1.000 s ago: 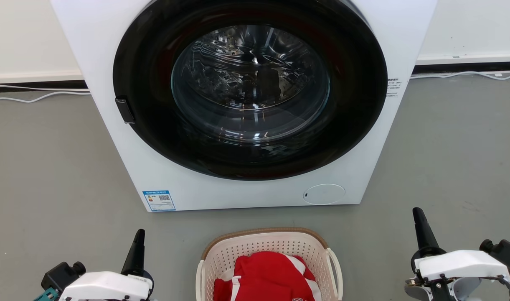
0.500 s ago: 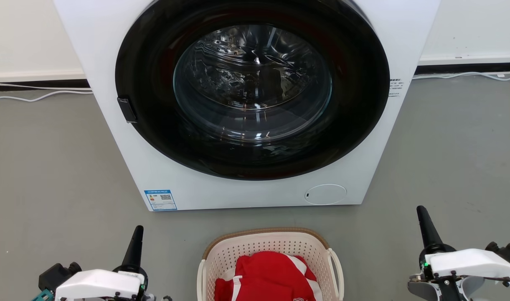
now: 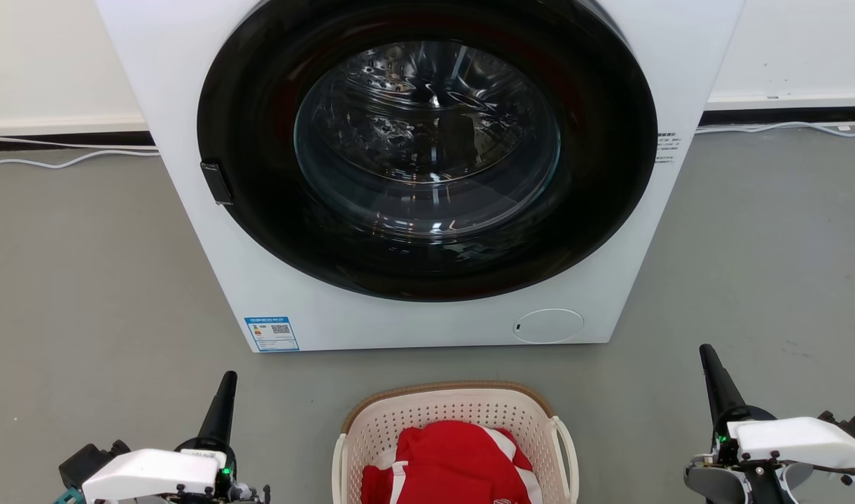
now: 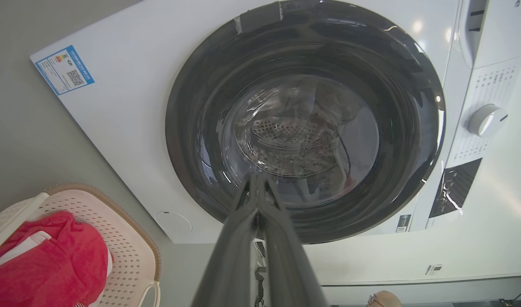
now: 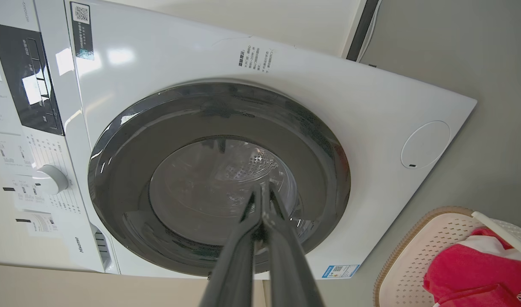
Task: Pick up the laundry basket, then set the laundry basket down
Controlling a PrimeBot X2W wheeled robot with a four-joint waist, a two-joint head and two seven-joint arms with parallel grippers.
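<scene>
Left pincer [image 3: 227, 383], head view: fingers pressed together, holding nothing, aimed at the washer [image 3: 210, 266]. Right pincer [image 3: 709, 360]: likewise closed and empty. The laundry basket [image 3: 445, 387] stands on the grey floor [image 3: 84, 280] between them, apart from both, just in front of the washer and well clear of the floor's back edge along the wall. A red garment [image 3: 455, 462] is heaped inside. One white loop handle [image 3: 567, 448] shows on the basket's right side, another on its left.

Left wrist view: left pincer [image 4: 257, 181] closed to a single point against the washer's dark door. Laundry basket [image 4: 128, 251] sits low and off to one side, not touched.

Right wrist view: right pincer [image 5: 262, 192] shut, also lined up on the door. Laundry basket [image 5: 414, 256] low at the other side, not touched.

Handling, judged: perforated plastic, so likely light and fairly stiff, though thin walls may flex if squeezed. The cloth load is soft and adds little weight. Smooth plastic could slip between narrow fingers. Best hold looks like the two side loops, one per pincer, lifted level so nothing tips. Both pincers would need to part first.
</scene>
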